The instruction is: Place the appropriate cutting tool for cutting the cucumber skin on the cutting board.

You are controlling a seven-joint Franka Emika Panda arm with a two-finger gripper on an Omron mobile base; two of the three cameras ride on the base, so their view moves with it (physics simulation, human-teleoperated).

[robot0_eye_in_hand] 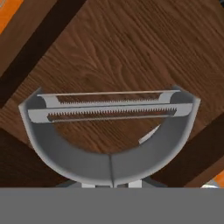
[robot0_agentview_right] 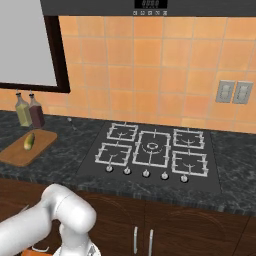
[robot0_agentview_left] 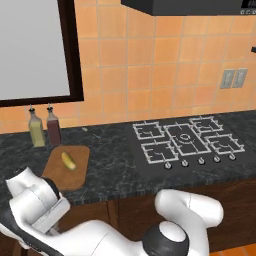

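The cutting tool (robot0_eye_in_hand: 109,162), a grey metal peeler, fills the hand view with its rounded head and toothed blade. It is held close to the camera above an open brown wooden drawer. My gripper is shut on it, and the head hides the fingertips. The white arm (robot0_agentview_left: 35,200) bends down low at the lower left, below the counter's edge. The cutting board (robot0_agentview_left: 82,152) lies on the dark counter at the left, with the yellow-green cucumber (robot0_agentview_left: 68,160) on it. In the right base view, the cutting board (robot0_agentview_right: 17,154) and the cucumber (robot0_agentview_right: 29,141) are at the far left.
Two bottles (robot0_agentview_left: 36,129) (robot0_agentview_left: 53,127) stand behind the board against the tiled wall. A stove (robot0_agentview_left: 185,140) with several burners and front knobs takes the counter's right half. Dark wooden cabinet doors (robot0_agentview_right: 165,230) run below the counter, above an orange floor (robot0_eye_in_hand: 8,13).
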